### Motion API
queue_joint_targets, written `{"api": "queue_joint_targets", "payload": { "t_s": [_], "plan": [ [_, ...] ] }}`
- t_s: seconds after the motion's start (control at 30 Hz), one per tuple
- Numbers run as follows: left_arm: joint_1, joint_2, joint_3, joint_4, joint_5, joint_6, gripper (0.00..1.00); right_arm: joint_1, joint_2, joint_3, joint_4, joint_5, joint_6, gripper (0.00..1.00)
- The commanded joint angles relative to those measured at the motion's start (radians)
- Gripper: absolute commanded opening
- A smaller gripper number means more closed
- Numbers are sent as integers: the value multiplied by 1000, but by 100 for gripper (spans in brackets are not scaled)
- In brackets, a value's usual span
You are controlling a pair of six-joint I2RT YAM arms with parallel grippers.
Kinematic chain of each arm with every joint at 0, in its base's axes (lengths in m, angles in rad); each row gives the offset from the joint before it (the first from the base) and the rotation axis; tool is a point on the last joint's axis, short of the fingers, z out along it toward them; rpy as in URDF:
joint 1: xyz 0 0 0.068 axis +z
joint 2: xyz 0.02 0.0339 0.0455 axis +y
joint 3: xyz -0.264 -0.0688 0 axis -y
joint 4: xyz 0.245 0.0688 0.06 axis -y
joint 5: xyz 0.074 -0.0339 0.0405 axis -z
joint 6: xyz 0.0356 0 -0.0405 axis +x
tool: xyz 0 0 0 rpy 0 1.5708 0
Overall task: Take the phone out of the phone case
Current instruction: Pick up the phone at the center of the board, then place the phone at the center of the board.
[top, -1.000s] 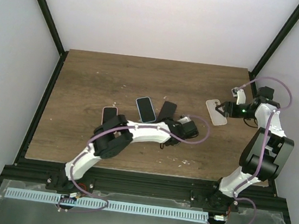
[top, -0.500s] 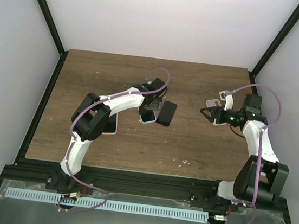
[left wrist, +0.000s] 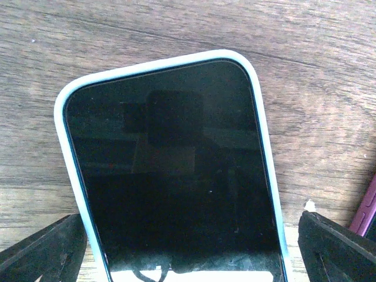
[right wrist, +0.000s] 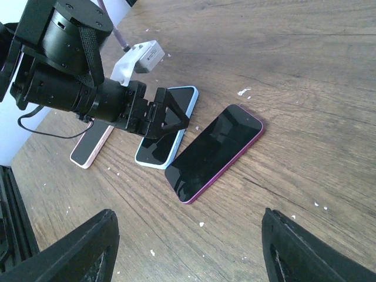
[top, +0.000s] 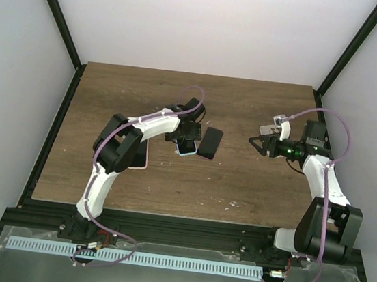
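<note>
Wooden table (top: 112, 94), cased phone (left wrist: 170, 170) straddled by spread left gripper (left wrist: 188, 249)

I see the counter (left wrist: 317, 53) as matt brown wood with visible grain. The phone (left wrist: 176, 176) has a glossy black glass face, mirror-like; its phone case (left wrist: 262, 135) looks smooth pale-blue plastic. The fingers (left wrist: 338, 249) of my left gripper (left wrist: 188, 258) are matt black plastic.

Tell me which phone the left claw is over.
The black phone in the pale blue case, the middle one; the pink-cased phone and magenta-cased phone lie either side.
</note>
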Motion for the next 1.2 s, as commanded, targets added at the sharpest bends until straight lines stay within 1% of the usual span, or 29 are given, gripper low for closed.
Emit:
{"api": "queue_joint_targets", "payload": {
  "t_s": [0.0,0.07,0.13,0.3,0.47,0.57,0.67,0.8,0.9,1.0,1.07,1.17],
  "plan": [
    [6,37,22,-36,-5,-26,100,5,-5,4,20,-29,-4,68],
    [5,41,23,-38,-24,-11,99,5,1,4,18,-31,-4,68],
    [7,45,28,-41,-42,17,95,5,5,6,15,-35,-6,68],
    [30,54,31,-61,-62,70,81,5,10,6,12,-42,-7,68],
    [41,33,15,-75,-82,144,76,5,6,5,10,-46,-10,68],
    [39,-25,-52,-53,-40,200,75,5,8,4,9,-52,-11,68],
    [23,-114,-180,-8,1,256,75,5,12,6,3,-58,-17,68],
    [-66,-262,-410,81,34,330,75,5,19,8,0,-73,-19,68],
    [-162,-333,-523,113,29,359,76,5,29,13,-5,-84,-18,68],
    [-248,-387,-607,184,40,405,76,5,39,19,-9,-87,-22,68],
    [-317,-414,-651,269,80,485,76,4,43,22,-12,-89,-24,68],
    [-426,-421,-657,348,122,611,77,5,42,22,-16,-93,-22,68]
  ]
}}
